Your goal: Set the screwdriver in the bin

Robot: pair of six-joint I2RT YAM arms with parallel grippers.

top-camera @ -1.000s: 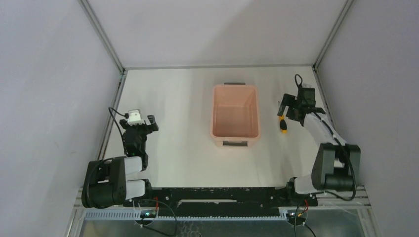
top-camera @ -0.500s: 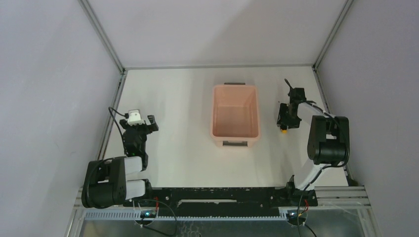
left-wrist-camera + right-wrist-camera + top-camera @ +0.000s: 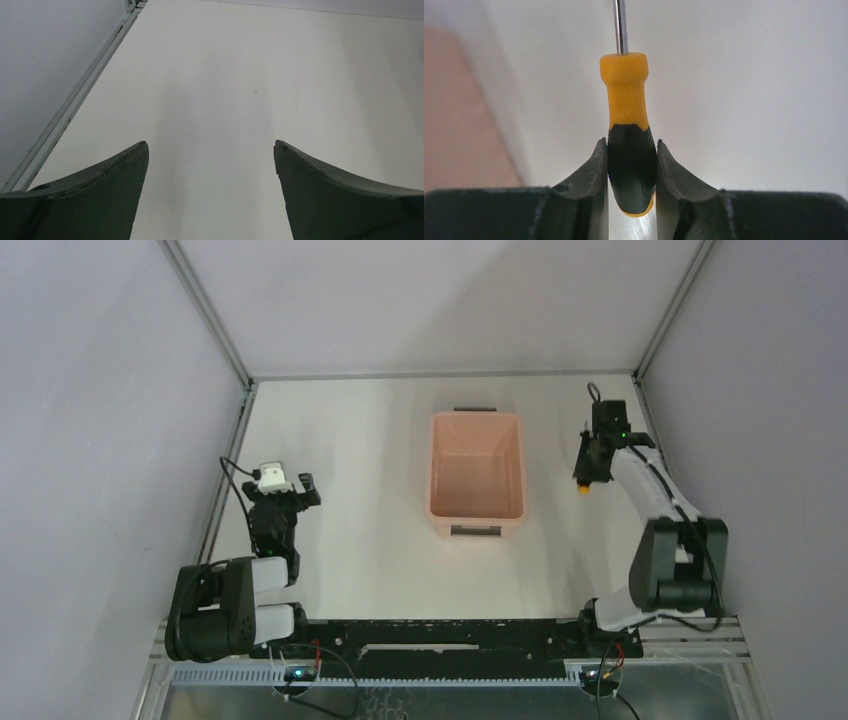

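Observation:
The screwdriver [image 3: 626, 107] has an orange-yellow and black handle and a thin metal shaft pointing away from the camera. My right gripper [image 3: 631, 146] is shut on the black part of the handle. In the top view this gripper [image 3: 587, 473] is just right of the bin [image 3: 432, 472], with the handle's orange end [image 3: 583, 487] poking out below it. The pale pink bin stands mid-table and looks empty. My left gripper [image 3: 292, 487] sits at the left side, open, with nothing between its fingers [image 3: 115, 180].
The enclosure's right wall and its metal frame post [image 3: 655, 335] stand close behind the right arm. A left frame rail [image 3: 75, 100] runs along the table's left edge. The bin shows as a pink blur [image 3: 459, 125] at the left of the right wrist view.
The right gripper came down over the screwdriver and its jaws closed on the handle. The right arm's elbow has shifted. The left arm has not moved.

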